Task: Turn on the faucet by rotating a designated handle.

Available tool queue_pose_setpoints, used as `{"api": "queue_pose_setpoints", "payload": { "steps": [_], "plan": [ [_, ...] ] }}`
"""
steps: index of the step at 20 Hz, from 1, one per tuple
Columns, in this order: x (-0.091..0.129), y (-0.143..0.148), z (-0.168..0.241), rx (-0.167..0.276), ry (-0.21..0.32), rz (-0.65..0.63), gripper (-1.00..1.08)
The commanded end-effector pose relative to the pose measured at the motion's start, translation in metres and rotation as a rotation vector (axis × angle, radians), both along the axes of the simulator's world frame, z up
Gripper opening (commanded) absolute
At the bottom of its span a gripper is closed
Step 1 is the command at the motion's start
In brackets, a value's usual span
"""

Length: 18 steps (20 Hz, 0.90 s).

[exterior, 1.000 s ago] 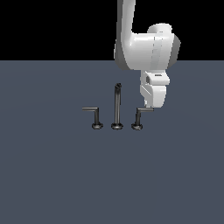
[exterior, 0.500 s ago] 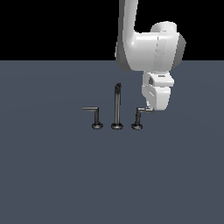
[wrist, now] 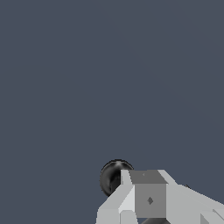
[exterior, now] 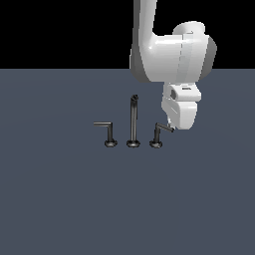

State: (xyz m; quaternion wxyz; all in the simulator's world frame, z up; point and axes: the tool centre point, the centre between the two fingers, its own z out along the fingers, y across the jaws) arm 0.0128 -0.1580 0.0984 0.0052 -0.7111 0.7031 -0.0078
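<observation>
1 hand [exterior: 172,125] touching handle [exterior: 160,131] lever tip, ext view's right | grip state: can't tell

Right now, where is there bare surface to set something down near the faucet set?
Free: the floor in front of the three bases, and beyond the twin handle toward the exterior view's left. Crowded: the designated handle, with the gripper at its lever, and the narrow gaps beside the spout post.

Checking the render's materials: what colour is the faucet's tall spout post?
Dark grey metal; the spout post shows best in the exterior view.

Simulated scene, flat grey floor [exterior: 60,199], black backdrop
</observation>
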Motion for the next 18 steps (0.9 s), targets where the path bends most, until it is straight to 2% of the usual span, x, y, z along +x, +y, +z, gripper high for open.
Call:
{"api": "queue_pose_setpoints", "payload": {
  "steps": [1,4,6,18],
  "plan": [
    [-0.015,0.001,0.000,0.004,0.016,-0.004,-1.00],
    [-0.025,0.003,0.000,0.004,0.018,-0.006,-1.00],
    [-0.018,0.001,0.000,0.001,0.009,-0.006,-1.00],
    [-0.047,0.043,0.000,0.003,0.018,-0.006,-1.00]
  ]
}}
